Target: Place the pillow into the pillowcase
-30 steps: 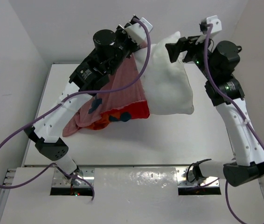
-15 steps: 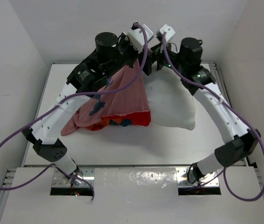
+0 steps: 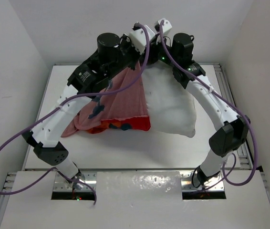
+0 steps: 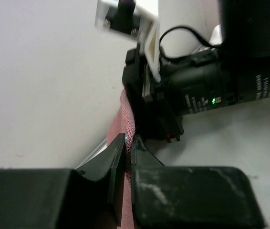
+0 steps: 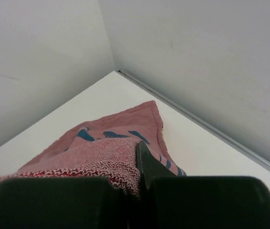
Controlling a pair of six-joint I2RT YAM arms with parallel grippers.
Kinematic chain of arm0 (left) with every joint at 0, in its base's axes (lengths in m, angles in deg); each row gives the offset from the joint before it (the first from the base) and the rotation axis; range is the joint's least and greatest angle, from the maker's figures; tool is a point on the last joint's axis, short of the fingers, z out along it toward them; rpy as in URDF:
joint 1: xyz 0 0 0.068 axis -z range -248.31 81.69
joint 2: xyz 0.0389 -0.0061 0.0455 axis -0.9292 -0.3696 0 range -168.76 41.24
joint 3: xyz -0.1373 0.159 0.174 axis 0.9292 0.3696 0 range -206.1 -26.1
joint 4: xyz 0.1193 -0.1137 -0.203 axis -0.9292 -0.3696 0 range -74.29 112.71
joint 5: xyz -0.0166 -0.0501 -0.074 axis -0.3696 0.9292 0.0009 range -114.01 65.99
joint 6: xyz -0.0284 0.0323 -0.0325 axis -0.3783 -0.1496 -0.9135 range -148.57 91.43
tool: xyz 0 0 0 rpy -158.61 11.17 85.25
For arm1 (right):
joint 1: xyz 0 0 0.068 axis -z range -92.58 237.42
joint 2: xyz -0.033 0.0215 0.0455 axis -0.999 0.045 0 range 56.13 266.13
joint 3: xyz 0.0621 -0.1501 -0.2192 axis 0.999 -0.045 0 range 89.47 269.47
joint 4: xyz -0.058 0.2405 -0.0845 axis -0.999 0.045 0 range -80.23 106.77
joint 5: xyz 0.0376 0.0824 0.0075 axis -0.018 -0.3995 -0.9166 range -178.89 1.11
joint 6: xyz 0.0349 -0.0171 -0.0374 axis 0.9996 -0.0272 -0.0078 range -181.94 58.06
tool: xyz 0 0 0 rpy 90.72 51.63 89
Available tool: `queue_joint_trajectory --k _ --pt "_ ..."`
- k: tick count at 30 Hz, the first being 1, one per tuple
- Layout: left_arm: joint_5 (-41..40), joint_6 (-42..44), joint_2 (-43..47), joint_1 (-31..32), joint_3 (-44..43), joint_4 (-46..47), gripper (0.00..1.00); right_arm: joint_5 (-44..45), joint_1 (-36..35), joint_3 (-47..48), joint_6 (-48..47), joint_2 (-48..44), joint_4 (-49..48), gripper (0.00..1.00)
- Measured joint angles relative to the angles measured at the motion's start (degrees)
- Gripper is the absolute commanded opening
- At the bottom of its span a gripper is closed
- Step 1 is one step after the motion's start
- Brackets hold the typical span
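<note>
The red-orange pillowcase (image 3: 120, 98) hangs from its top edge, its lower part with dark blue patches bunched on the table. My left gripper (image 3: 140, 55) is raised at the back and shut on that edge; the left wrist view shows the knit fabric (image 4: 127, 121) pinched between the jaws (image 4: 128, 143). My right gripper (image 3: 153, 51) is close beside it, shut on the same edge, and the pillowcase (image 5: 111, 138) drapes over one finger (image 5: 147, 167). The white pillow (image 3: 173, 102) lies slumped on the table to the right, partly behind the pillowcase, with no gripper on it.
The white table (image 3: 125, 148) is boxed in by white walls at the back and on both sides. A metal rail (image 3: 230, 95) runs along its right edge. The right arm's elbow (image 3: 228, 136) hangs over the table's right front. Purple cables loop off both arms.
The right arm swung left from the pillow's upper corner to the pillowcase's top edge and shut there. The pillow sank onto the table. The left gripper kept its hold.
</note>
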Motion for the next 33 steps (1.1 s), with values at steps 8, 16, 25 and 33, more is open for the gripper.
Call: queue_joint_trajectory --k 8,16,25,33 --pt "-0.2 -1.6 0.1 -3.8 2.2 2.3 0.0 10.9 0.7 0.0 4.3 -4.5 5.0 0.0" --pt "3.0 -2.7 2.2 -5.2 7.5 6.2 0.29 20.0 -1.4 1.0 5.8 -9.1 12.5 0.0" --pt "14.9 2.5 10.8 -6.5 12.4 0.4 1.0 35.3 -5.6 25.2 6.3 1.5 22.4 0.0" --pt "25.2 14.3 26.4 -8.3 35.4 -6.3 0.92 45.5 -6.6 26.1 6.4 4.1 20.5 0.0"
